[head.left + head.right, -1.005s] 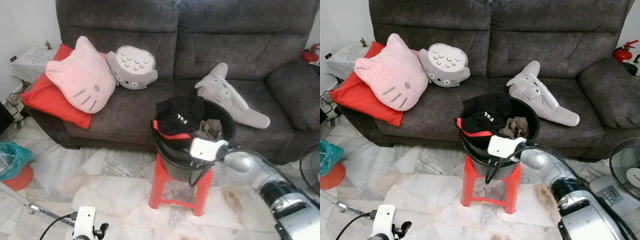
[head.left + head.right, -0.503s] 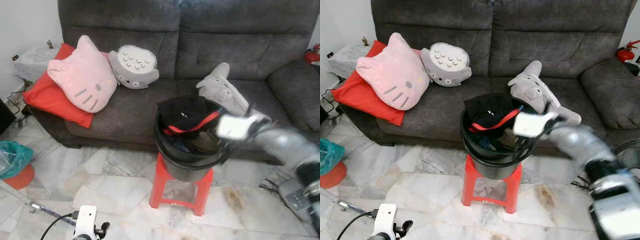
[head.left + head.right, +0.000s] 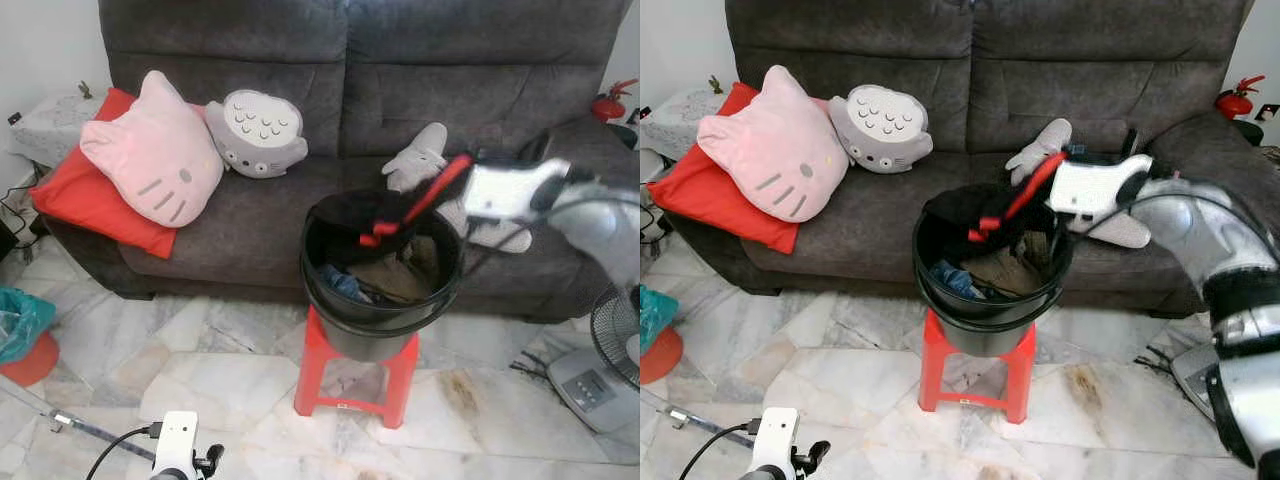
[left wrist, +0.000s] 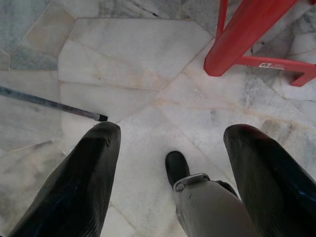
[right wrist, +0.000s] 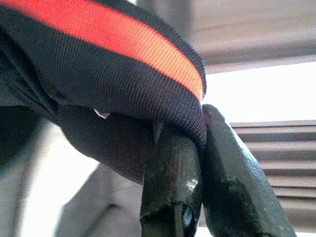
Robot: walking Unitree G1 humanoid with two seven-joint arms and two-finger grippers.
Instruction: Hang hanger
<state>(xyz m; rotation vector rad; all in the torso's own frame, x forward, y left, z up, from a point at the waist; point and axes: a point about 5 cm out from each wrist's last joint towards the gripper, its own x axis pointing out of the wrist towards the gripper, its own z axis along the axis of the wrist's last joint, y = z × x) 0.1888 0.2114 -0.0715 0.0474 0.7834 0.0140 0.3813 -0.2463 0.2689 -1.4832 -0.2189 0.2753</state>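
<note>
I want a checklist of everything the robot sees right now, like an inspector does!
Surface: pale marble floor; red plastic stool carrying a black bucket.
Job's things: black garment with red-orange trim, partly lifted from the bucket; no hanger seen.
Clutter: more clothes in the bucket; pink cat cushion, grey round plush, grey long-eared plush and red pillow on the dark grey sofa.
Hands: right hand shut on the garment's trim; left hand open, well above the floor.
Cables: black cable on the right arm.
Surroundings: fan, teal bag.
</note>
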